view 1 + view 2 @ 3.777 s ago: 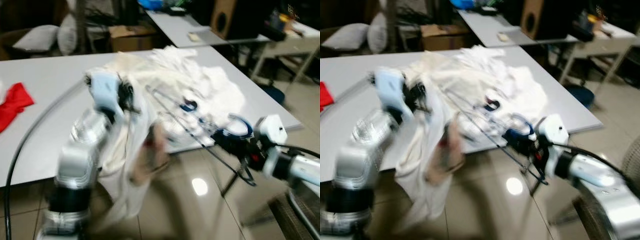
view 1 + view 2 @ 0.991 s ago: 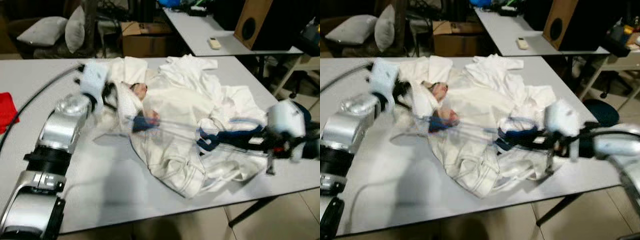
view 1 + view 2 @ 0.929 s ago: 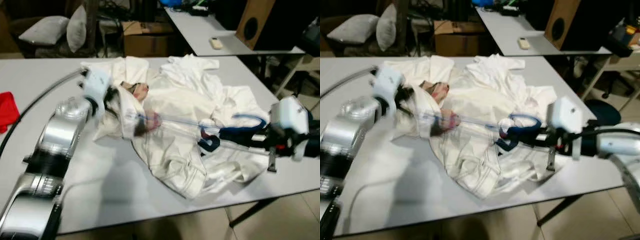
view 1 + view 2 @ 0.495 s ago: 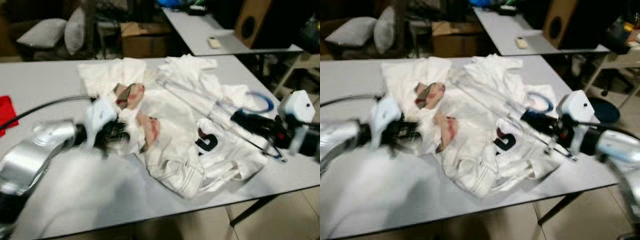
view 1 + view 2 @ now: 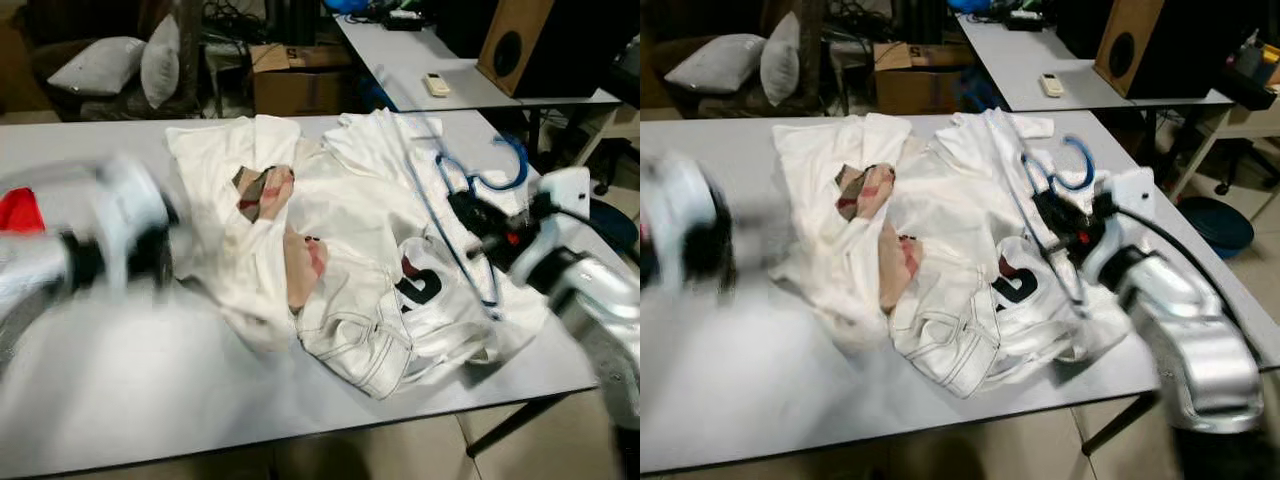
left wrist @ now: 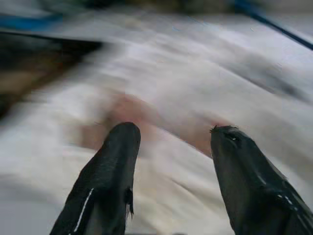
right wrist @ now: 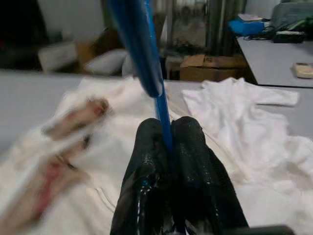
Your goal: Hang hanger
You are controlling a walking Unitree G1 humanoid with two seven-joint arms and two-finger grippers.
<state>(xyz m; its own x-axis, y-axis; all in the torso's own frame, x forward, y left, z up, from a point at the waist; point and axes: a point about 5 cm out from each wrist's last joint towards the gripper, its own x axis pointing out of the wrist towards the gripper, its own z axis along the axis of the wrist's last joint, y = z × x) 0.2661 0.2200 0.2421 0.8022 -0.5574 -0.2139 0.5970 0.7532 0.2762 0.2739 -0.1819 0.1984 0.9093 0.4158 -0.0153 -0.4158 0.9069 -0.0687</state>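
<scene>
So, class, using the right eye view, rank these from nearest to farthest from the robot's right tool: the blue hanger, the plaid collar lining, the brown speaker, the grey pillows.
1. Blue hanger: clamped in the right tool, over the white garment.
2. Plaid collar lining: across the garment, toward the robot's left.
3. Brown speaker: on the far table, behind and to the right.
4. Grey pillows: far back left corner.

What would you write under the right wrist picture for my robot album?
The right hand pinches a blue hanger above white clothes piled on a grey table.
</scene>
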